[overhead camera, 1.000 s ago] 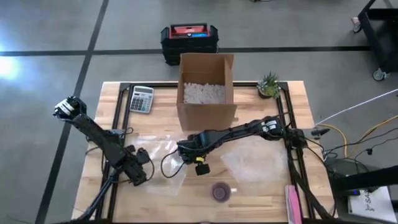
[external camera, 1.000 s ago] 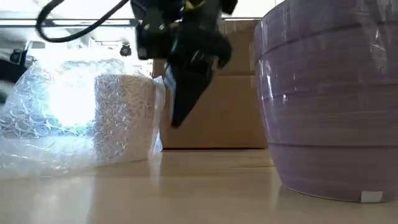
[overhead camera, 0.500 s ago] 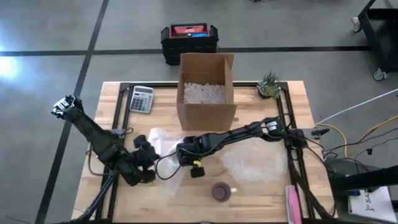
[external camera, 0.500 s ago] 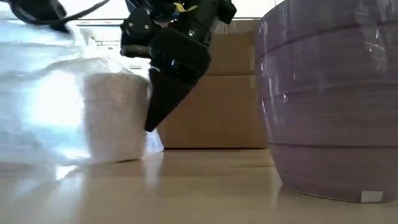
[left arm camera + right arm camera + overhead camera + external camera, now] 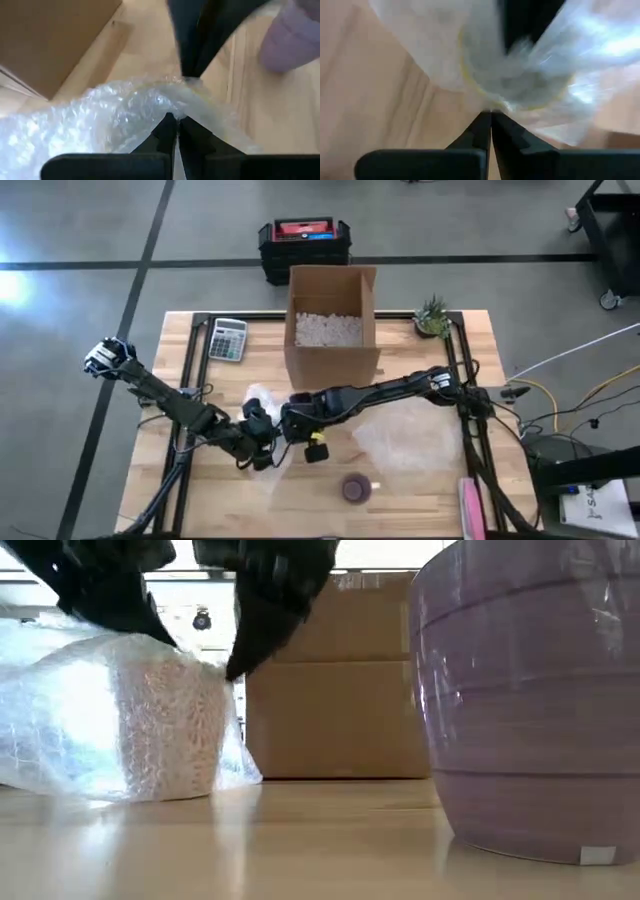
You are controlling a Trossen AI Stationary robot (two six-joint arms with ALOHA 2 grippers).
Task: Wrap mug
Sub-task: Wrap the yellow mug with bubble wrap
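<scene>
Both arms are bunched up in the middle of the wooden table (image 5: 200, 480) right now, just in front of the open cardboard box (image 5: 331, 326) with the white packing fill in it. The left gripper (image 5: 262, 438) and the right gripper (image 5: 288, 423) are nose to nose over a mug bundled in bubble wrap (image 5: 130, 720), which sits upright on the table a bit left of center. From its wrist camera the left gripper's fingers look pinched together on a fold of the bubble wrap, so it's clamped on the plastic. The right gripper's fingers are also closed tip to tip right at the edge of the bundle, but the shot is so smeared I honestly can't tell if there's wrap between them. A second purple mug (image 5: 354, 487) stands bare nearer the front edge, well apart from the bundle, and another loose sheet of bubble wrap (image 5: 408, 437) lies to its right. Calculator (image 5: 227, 338) and a little potted plant (image 5: 432, 316) sit at the back corners.
</scene>
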